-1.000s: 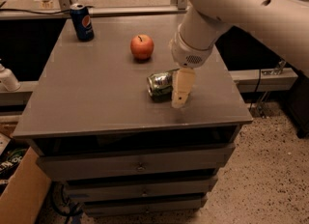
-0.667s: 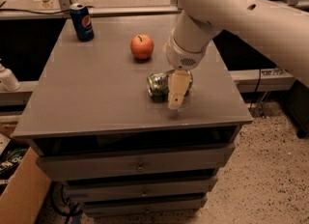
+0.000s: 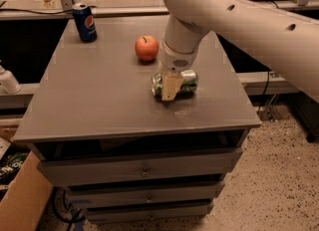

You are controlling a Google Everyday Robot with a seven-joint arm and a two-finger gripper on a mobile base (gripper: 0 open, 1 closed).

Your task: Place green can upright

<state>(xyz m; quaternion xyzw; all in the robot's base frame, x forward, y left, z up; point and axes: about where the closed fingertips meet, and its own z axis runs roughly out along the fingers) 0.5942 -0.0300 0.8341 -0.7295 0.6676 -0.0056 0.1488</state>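
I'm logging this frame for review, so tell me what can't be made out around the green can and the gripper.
Camera view: middle of the green can, lying on its side, covered by the gripper over it.
Camera view: the can's label text, too small to read.
Camera view: the arm, cut off by the top and right edges.
Camera view: white object at left, cut by the edge.

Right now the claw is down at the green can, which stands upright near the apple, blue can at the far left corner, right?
No. The camera view shows the green can lying on its side, not upright. The rest holds: the claw is down at it, near the apple, blue can at the far left corner.
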